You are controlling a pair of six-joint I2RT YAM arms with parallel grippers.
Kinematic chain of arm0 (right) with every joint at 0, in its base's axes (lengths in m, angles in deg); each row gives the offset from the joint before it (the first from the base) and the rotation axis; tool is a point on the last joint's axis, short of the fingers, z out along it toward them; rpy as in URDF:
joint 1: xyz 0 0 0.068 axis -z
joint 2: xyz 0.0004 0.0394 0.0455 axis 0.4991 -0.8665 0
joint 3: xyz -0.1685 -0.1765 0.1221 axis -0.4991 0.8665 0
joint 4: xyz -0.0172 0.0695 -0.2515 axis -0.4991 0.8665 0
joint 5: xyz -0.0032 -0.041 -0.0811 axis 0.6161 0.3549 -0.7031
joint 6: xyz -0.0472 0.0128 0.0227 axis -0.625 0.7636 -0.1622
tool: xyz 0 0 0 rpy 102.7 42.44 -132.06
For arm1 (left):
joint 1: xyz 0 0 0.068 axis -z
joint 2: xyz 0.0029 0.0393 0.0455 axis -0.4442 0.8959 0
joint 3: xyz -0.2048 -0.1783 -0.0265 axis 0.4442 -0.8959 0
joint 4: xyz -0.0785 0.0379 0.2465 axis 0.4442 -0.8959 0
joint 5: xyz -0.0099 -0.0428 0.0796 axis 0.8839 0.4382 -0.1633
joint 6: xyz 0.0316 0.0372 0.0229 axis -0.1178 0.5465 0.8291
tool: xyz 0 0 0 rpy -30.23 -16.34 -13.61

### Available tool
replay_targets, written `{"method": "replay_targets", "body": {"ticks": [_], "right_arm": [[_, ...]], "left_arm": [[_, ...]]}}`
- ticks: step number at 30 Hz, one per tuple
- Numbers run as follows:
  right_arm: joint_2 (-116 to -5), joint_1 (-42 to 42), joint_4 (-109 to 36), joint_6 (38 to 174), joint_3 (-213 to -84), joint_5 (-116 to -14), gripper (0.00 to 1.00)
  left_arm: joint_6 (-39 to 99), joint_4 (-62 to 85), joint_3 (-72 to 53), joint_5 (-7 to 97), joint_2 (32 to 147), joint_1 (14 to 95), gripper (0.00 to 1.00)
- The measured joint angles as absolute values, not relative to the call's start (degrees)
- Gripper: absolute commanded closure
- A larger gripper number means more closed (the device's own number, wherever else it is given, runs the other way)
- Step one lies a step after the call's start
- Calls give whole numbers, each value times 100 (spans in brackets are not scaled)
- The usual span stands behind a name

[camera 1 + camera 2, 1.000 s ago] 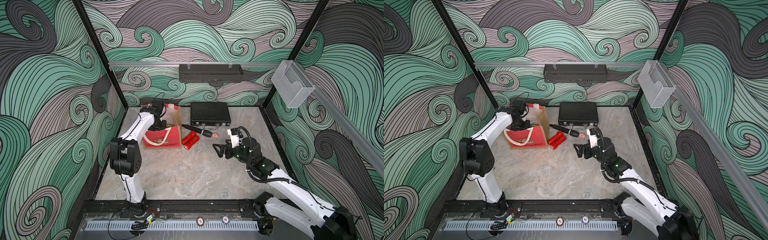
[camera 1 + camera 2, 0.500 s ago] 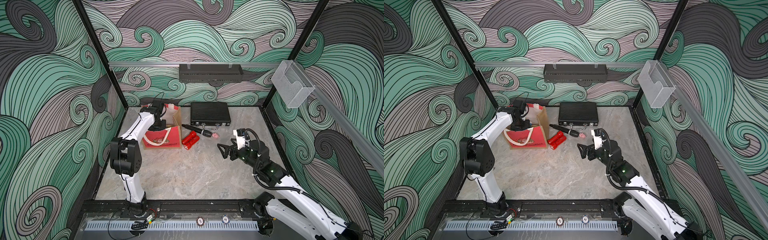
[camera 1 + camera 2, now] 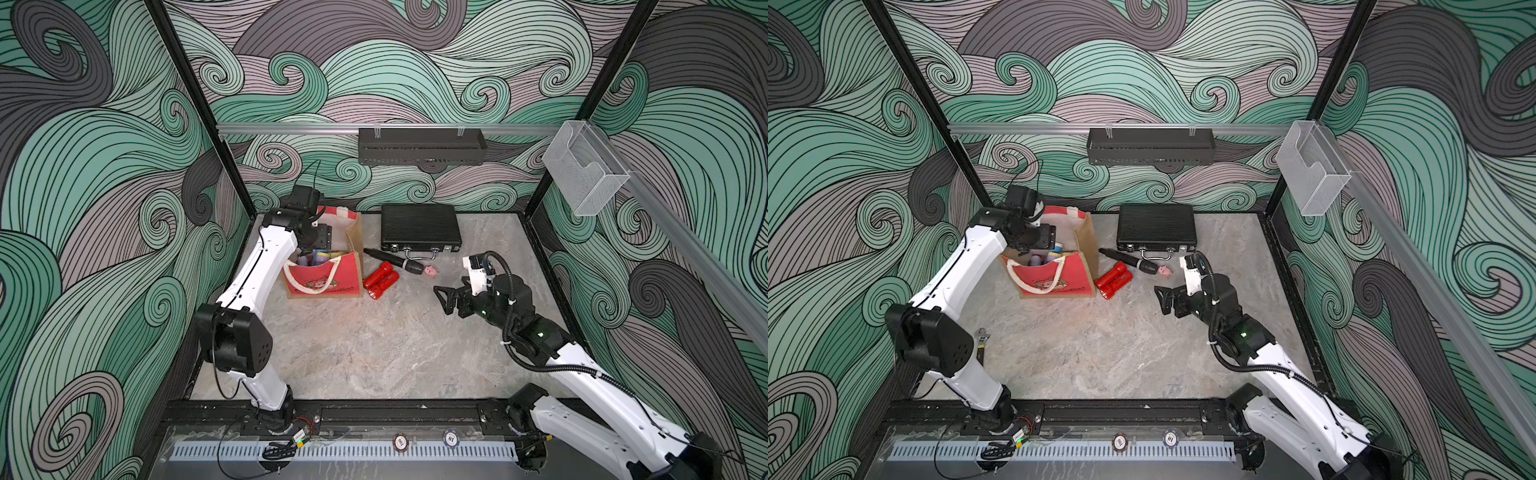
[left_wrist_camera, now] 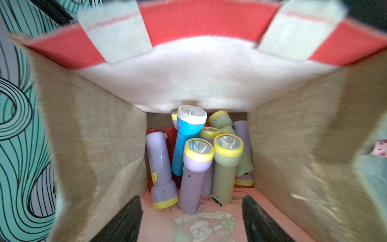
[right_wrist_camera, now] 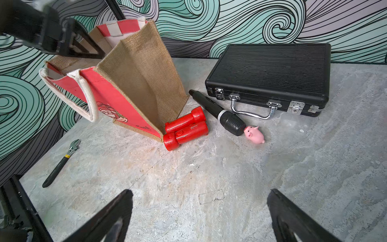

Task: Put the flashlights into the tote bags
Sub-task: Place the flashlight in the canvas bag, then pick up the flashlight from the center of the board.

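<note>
On the left, wide and empty at the left gripper point(image 4: 191, 201), high at the mouth of the bag point(image 3: 322, 280), above a leaning heap of flashlights point(image 4: 196, 161) in lilac, green and blue. Risk of hooking a rope handle point(image 5: 88, 98) or a soft side on lifting out, and so of tipping the bag and spilling the heap. Just right of the bag, hard against its corner on the counter point(image 3: 374, 353): two red flashlights point(image 3: 380, 280), round and side by side, so likely to roll apart or squirt out of a pinch meant for one. Close beyond, a black stick point(image 3: 390, 259) and a pink pig point(image 3: 431, 271), easy to grab or shove by mistake; behind, a black case point(image 3: 419, 227). Farther right, wide and empty at the right gripper point(image 5: 200, 192), well apart from the red pair. As for writing: on the bag front, a Santa-like print with lettering too blurred to read; on one red flashlight, a small raised mark, illegible; in front of the counter, two round discs point(image 3: 400, 440), seemingly numbered 100 and 10.
</note>
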State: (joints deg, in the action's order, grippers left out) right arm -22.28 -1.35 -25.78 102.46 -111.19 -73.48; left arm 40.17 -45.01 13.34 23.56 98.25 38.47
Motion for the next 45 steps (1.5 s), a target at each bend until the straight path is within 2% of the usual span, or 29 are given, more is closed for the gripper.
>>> {"method": "replay_targets", "body": {"ticks": [5,11,17,23,36,45], "right_arm": [[-2475,-126,-2460,10451,-11252,-7619,0],[-2610,-30,-2390,10781,-11211,-7752,0],[-2650,156,-2397,11017,-11075,-7776,0],[-2658,370,-2383,11212,-10787,-7774,1],[-2328,1035,-2289,11660,-10264,-7676,0],[-2326,1127,-2274,11763,-10232,-7503,1]], "left_arm": [[4181,-4446,1471,2431,9246,4188,13],[4332,-4449,1764,3008,9237,4800,13],[4301,-4261,1677,4031,9506,5508,13],[4185,-4094,1450,4391,10146,5967,15],[3947,-4125,1421,4350,11128,6363,21],[3851,-4595,1607,3696,12011,6455,17]]}}
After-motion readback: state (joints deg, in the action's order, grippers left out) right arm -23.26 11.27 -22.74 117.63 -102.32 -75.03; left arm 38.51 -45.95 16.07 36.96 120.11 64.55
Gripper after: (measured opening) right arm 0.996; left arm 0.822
